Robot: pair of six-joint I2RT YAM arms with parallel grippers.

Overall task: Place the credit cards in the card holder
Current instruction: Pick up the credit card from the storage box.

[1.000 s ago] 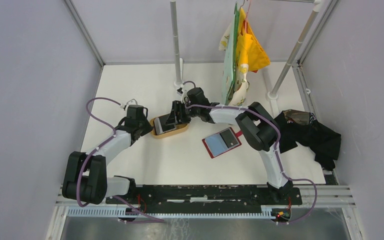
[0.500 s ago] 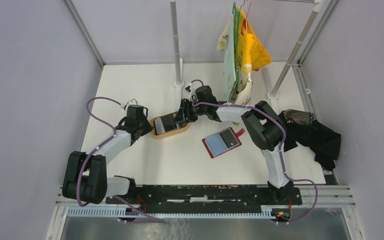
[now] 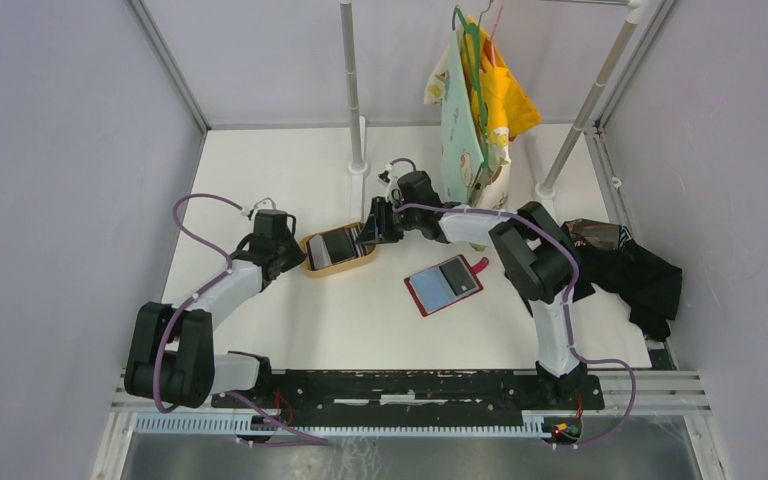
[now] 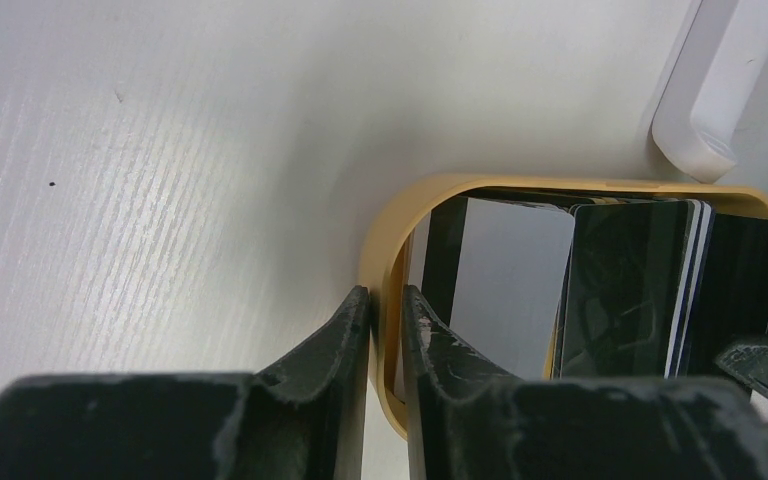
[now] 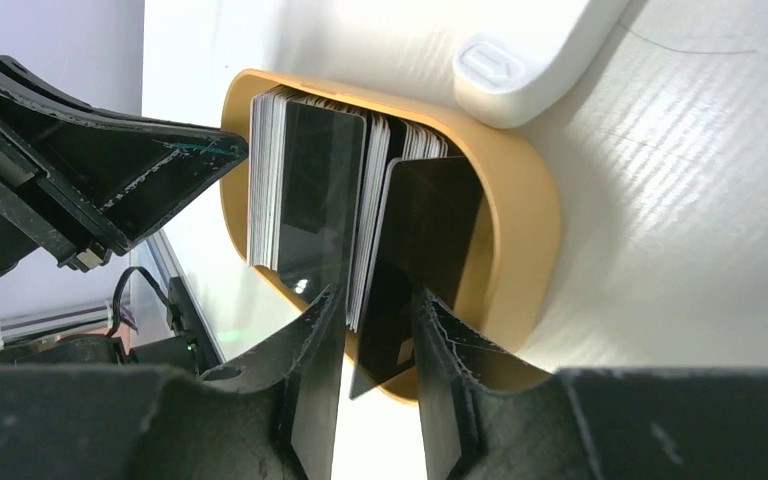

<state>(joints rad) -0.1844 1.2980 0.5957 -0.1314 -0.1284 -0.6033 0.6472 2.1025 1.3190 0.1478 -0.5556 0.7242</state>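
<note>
Basically, left gripper (image 4: 385, 330) is closed narrow on the end wall of the tan oval tray (image 4: 384, 235), one finger outside and one inside; finger bases are cut off by the frame bottom. Thin grey, silvery and dark plastic credit cards (image 4: 520, 290) sit stacked in the tray. Their faces are glossy w/ glare, no print legible, count unclear. Right gripper (image 5: 377, 300) is at the tray's opposite end, jaws narrow on either side of one dark card (image 5: 430, 230) that tilts out over the rim; can't tell if the pads actually touch it. In top view both grippers' tips are hidden under the wrists. Small red folding leather-like card holder (image 3: 446, 283) lies open, grey-blue lining up, on the white surface (image 3: 290, 190), right of the tray and apart from it; its contents are too small to make out.
</note>
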